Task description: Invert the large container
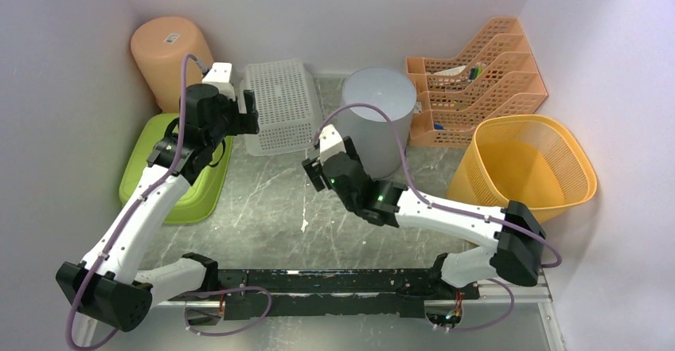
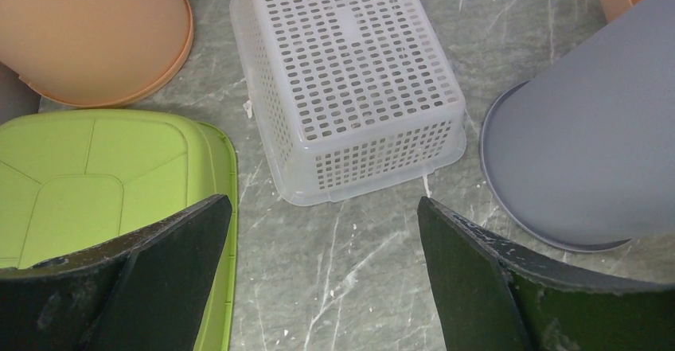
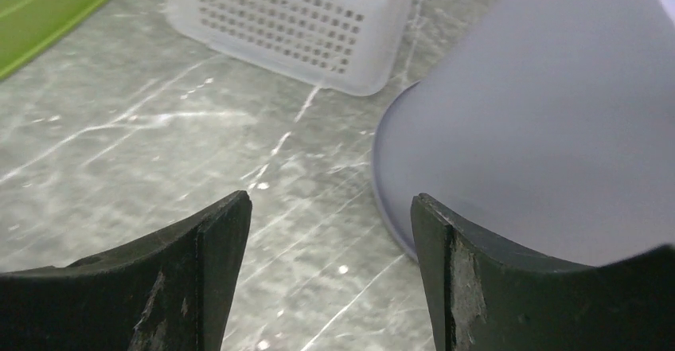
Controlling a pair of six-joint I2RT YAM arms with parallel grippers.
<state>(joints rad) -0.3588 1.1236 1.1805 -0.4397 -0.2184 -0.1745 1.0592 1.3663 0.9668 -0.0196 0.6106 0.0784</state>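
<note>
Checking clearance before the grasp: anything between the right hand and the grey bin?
Nothing visible. The right hand, jaws open, sits right beside the grey bin, with only bare tabletop between. The white basket lies off to the side.

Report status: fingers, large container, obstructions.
Left fingers open, empty. Right fingers open, empty, beside grey round plastic bin. Bin stands rim-down. White perforated plastic basket close alongside, not touching.

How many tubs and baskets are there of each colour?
Orange: 2 (orange bin, file rack)
Green: 1 (green tub)
White: 1 (white basket)
Grey: 1 (grey bin)
Yellow: 1 (yellow basket)
Total: 6
</note>
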